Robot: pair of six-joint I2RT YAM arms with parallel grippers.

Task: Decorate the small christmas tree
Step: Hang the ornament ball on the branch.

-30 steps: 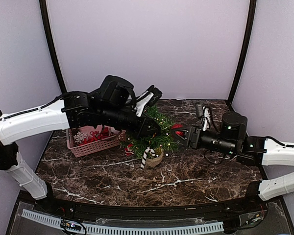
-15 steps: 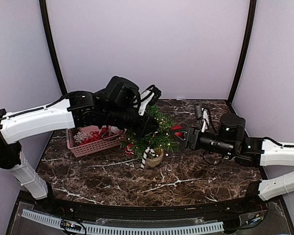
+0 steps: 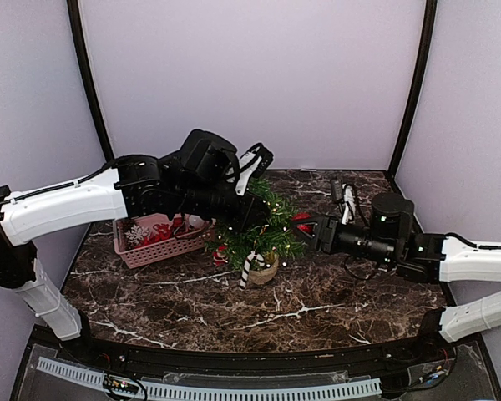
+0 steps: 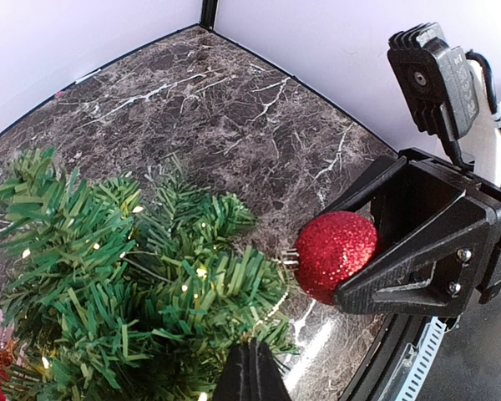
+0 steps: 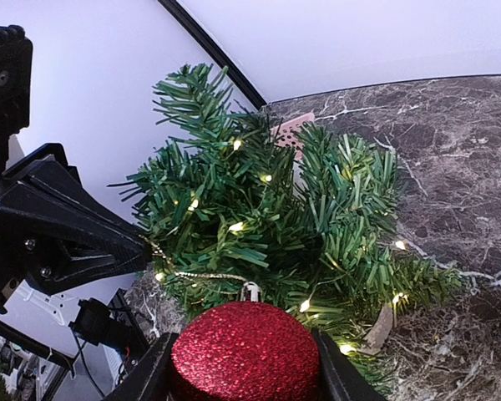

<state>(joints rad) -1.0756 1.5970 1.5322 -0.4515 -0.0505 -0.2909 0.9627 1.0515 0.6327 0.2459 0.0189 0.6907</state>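
Marble table (image 3: 317, 309): tree (image 3: 263, 230) mid-table, beside basket (image 3: 154, 249). Your right gripper (image 3: 309, 227) is half-open, clamping the ball (image 4: 334, 253). The left gripper (image 5: 138, 242) is closed, pinching its loop (image 5: 196, 274). Tug hard and the tree could tip. Miss a branch and the ball drops.

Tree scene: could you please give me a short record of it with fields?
tree: lit, in pot, candy cane at its base
bauble: red glitter, beside tree, gripped in right jaws
string: gold, runs from bauble cap to shut left jaws
basket: pink, left of tree, ornaments inside
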